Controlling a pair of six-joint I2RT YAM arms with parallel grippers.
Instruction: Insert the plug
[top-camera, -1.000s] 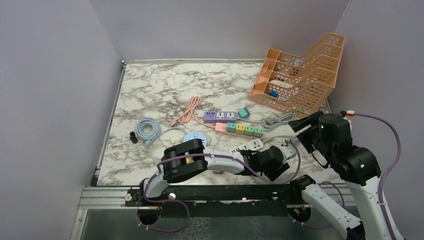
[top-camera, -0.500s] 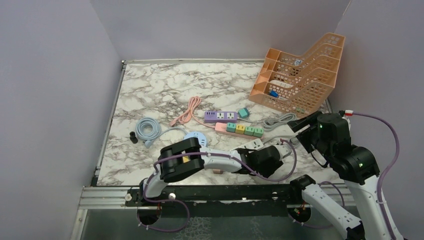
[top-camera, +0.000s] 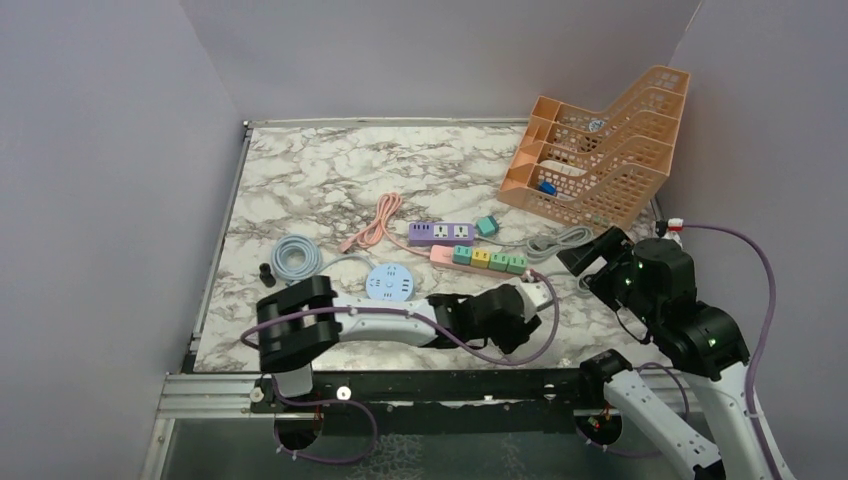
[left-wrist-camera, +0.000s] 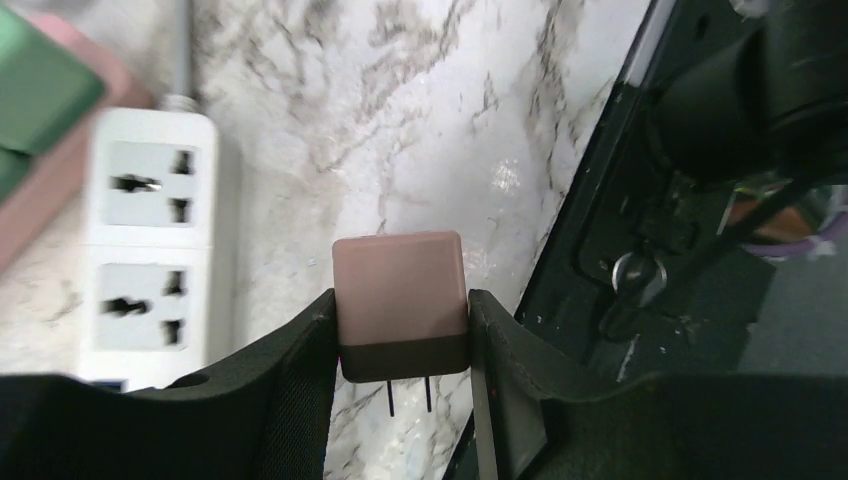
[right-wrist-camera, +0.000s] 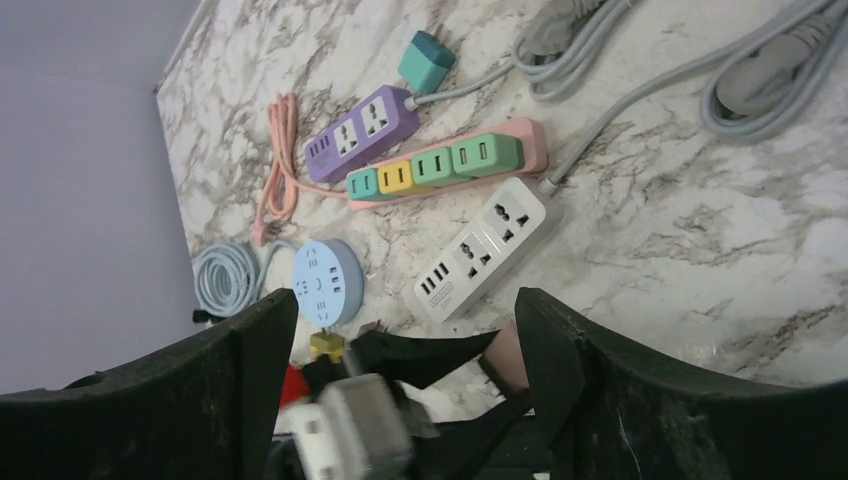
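Observation:
My left gripper (left-wrist-camera: 400, 345) is shut on a pink-brown plug (left-wrist-camera: 400, 295). Its two thin prongs point down over the marble. The white power strip (left-wrist-camera: 150, 250) lies just left of the plug, with two of its sockets in view. In the top view the left gripper (top-camera: 500, 318) hovers beside this strip (top-camera: 537, 290) and hides most of it. My right gripper (right-wrist-camera: 400, 400) is open and empty. It is raised to the right and looks down on the white strip (right-wrist-camera: 487, 250) and the held plug (right-wrist-camera: 507, 358).
A pink strip with coloured sockets (top-camera: 485, 258) and a purple strip (top-camera: 440, 233) lie behind the white one. A round blue socket (top-camera: 388, 281) and a blue cable coil (top-camera: 296, 257) sit to the left. Grey cable (top-camera: 560, 242) and an orange mesh rack (top-camera: 600, 150) are at the right. The table's black front rail (left-wrist-camera: 640, 250) is close.
The left arm has moved a little to the left and up, and its gripper has closed on the plug beside the white strip. The right arm has shifted slightly left.

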